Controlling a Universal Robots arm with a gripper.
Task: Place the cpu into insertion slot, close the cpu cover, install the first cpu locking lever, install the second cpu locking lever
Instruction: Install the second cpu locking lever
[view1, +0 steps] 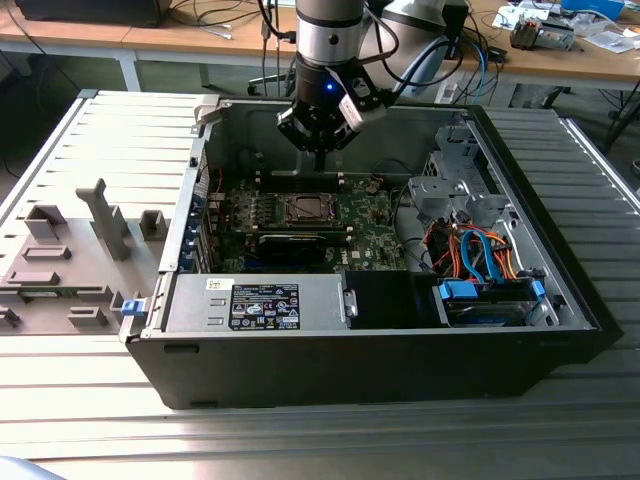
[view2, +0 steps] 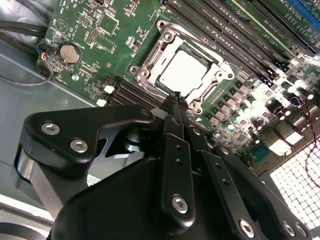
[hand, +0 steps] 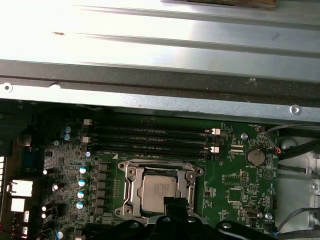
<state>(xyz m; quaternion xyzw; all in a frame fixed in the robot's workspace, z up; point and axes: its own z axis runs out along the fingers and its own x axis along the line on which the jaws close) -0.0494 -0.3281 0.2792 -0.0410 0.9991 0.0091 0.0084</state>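
One gripper (view1: 318, 152), one cpu (view2: 186, 74) in one socket (hand: 129, 192), one coin cell (hand: 255, 156), two white-latched memory slots (hand: 150, 142).

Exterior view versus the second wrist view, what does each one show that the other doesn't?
Exterior view: the whole open case on the table, the grey fixtures at that view's left, the blue and orange cables, and the arm above the board.

Second wrist view: close detail, namely the cpu seated in the insertion slot, the coin battery, and the gripper fingers together just beside the socket.

Both: the green board and the gripper over it.
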